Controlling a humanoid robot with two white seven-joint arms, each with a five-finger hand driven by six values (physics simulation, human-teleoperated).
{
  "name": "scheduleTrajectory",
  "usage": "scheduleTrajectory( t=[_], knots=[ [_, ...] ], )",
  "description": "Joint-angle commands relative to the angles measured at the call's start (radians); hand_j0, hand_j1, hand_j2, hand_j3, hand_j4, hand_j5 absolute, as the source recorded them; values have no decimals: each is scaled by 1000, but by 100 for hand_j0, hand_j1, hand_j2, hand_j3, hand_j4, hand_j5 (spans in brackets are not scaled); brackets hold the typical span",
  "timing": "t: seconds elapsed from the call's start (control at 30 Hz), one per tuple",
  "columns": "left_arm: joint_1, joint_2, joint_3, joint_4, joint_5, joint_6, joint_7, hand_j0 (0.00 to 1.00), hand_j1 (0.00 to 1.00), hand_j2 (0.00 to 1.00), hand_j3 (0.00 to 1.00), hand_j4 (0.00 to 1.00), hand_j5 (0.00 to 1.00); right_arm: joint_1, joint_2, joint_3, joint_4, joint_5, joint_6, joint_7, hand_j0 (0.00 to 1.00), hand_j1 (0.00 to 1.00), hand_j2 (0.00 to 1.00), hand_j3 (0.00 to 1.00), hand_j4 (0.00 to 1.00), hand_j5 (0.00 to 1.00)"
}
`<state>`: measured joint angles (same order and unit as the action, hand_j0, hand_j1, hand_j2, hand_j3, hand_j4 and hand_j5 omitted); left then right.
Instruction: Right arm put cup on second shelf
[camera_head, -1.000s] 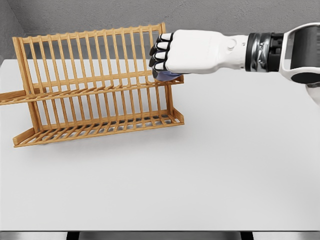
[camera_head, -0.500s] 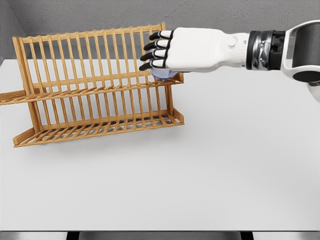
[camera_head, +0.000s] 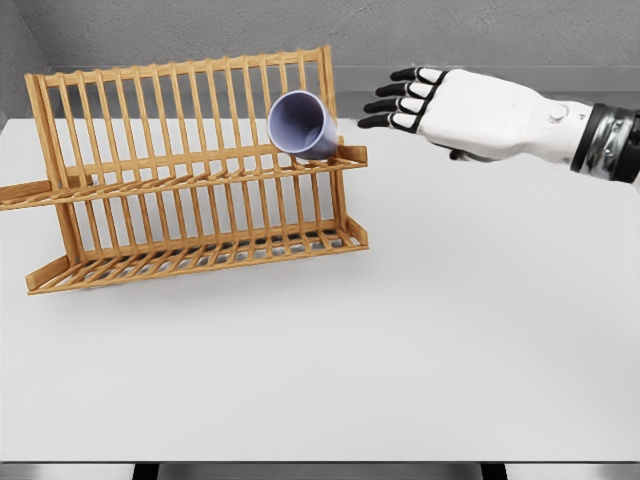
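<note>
Your right hand (camera_head: 425, 100) has let go & pulled back to 3 o'clock, fingers spread, holding nothing; cup (camera_head: 301, 125) now lies tipped on the rack (camera_head: 150, 170) upper shelf's right end, so placement looks done.

Table (camera_head: 420, 330) open right of rack (camera_head: 190, 170); cup (camera_head: 300, 125) blocks upper shelf's right end.

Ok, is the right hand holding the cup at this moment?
No. The right hand is open and off to the right of the rack, while the cup lies tipped on the upper shelf.
</note>
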<state>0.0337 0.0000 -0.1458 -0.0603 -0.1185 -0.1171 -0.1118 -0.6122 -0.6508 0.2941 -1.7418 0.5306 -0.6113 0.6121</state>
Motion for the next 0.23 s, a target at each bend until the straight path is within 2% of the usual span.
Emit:
scheduleTrajectory(
  t=[0.0,0.03,0.07,0.2],
  knots=[
    [0,0,0,1,0,1,0,100,100,100,100,100,100,26,65,-286,-4,-8,0,-1,100,100,100,100,100,100],
    [0,0,0,1,0,0,0,100,100,100,100,100,100,97,63,-340,-2,-8,0,-1,100,100,100,100,100,100],
    [0,0,0,1,0,-1,0,100,100,100,100,100,100,134,65,-355,-2,-8,0,-1,100,100,100,100,100,100],
    [9,0,0,5,2,4,14,100,100,100,100,100,100,175,65,-362,1,-8,0,-1,100,100,100,100,100,100]
  ],
)
